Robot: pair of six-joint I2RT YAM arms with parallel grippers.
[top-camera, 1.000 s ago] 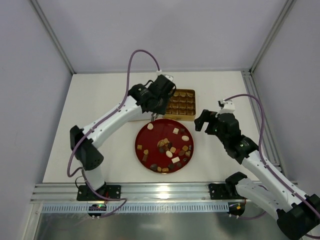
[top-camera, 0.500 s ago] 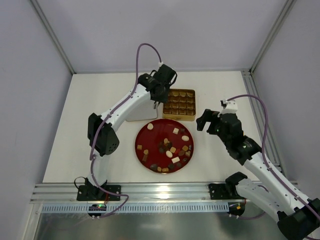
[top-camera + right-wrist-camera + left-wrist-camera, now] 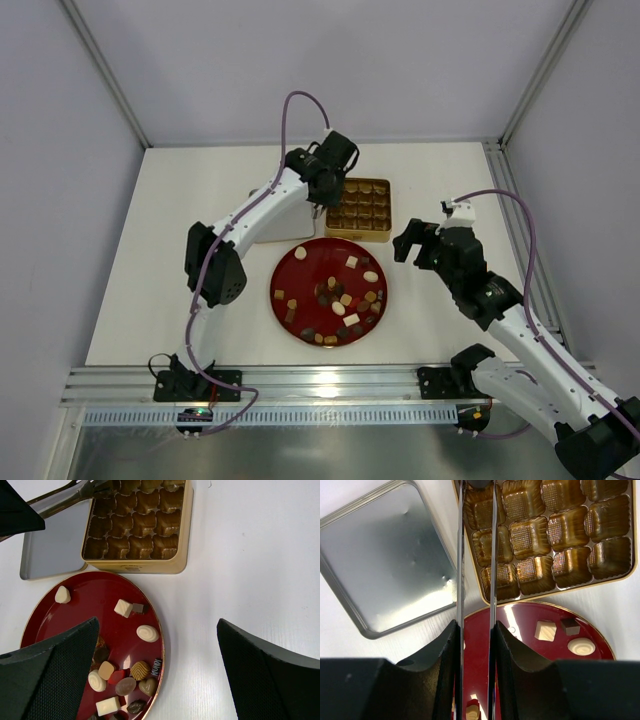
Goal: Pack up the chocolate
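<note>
1. Most chocolate (image 3: pixel 345 300) lies on the red plate (image 3: pixel 300 278) at frame centre; one dark piece (image 3: pixel 479 484) looks pinched in the left gripper (image 3: pixel 317 205), its blades clamped narrowly on it
2. Within the last second that gripper swung from the plate's upper edge to the gold tin's (image 3: pixel 386 212) left edge; a drop seems near
3. The right gripper (image 3: pixel 410 240) stays spread wide, empty, right of the plate
4. Both wrist views show bare cells and the silver lid (image 3: pixel 385 555); overhead the grip is too small to read

You find the chocolate (image 3: pixel 340 295) loose on the plate (image 3: pixel 310 270): small round, oval and square pieces, dark, caramel and white, mostly in its near half. One dark chocolate hangs pinched in the left gripper (image 3: pixel 478 489) over the tin (image 3: pixel 135 566).
</note>
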